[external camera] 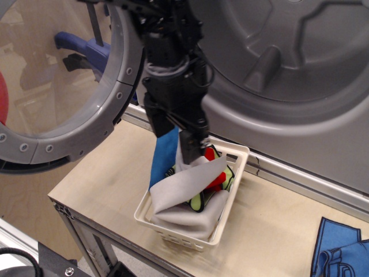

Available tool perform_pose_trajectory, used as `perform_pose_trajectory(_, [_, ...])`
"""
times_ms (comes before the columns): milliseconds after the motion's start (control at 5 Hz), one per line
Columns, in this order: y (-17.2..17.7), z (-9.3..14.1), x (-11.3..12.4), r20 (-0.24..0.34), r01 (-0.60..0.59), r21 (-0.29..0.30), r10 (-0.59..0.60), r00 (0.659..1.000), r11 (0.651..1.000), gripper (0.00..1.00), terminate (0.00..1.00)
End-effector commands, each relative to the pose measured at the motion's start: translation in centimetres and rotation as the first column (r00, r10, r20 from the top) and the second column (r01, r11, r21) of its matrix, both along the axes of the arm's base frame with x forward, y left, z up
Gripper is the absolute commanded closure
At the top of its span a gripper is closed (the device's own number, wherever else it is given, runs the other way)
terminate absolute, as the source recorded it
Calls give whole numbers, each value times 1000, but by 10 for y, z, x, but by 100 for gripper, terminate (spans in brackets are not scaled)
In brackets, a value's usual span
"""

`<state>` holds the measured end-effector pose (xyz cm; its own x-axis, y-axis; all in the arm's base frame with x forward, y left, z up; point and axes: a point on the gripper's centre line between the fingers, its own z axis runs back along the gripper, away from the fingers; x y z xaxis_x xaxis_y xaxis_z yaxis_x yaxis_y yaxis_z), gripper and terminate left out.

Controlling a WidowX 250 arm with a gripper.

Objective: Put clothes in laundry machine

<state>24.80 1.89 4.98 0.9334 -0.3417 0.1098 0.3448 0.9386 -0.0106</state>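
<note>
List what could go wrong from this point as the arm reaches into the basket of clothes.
The gripper is down at the upright tip of the grey cloth, which lies draped across the red piece and against the blue cloth; a pull may drag several out together. The white basket looks light and could lift or slide along the table. Whether the jaws are closed is unclear, so the grip may slip.

Pale plywood surface (115, 173), metal-framed along its front edge, bolted bracket at the front-left corner (62, 210). Aluminium rail (311, 173) runs along the back of it. Behind, at left, tan wood-look panelling (40, 81). A blue-purple clamp-like object (86, 49) sits there. Black cable (23, 257) loops at the bottom-left. Lighting is even and soft; shadows are faint.
</note>
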Motion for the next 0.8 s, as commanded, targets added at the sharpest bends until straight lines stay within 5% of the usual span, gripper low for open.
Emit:
perform_pose_trajectory(0, [-5, -10, 23, 80, 81, -55, -77, 994, 995, 0, 0])
perform_pose_trajectory(200, [-8, -31, 21, 87, 73, -103, -64, 994, 992, 0, 0])
perform_pose_trajectory(400, [-11, -39, 15, 7, 80, -186, -80, 997, 979, 0, 0])
perform_pose_trajectory(600, [-16, -58, 12, -31, 77, -186, -85, 996, 980, 0, 0])
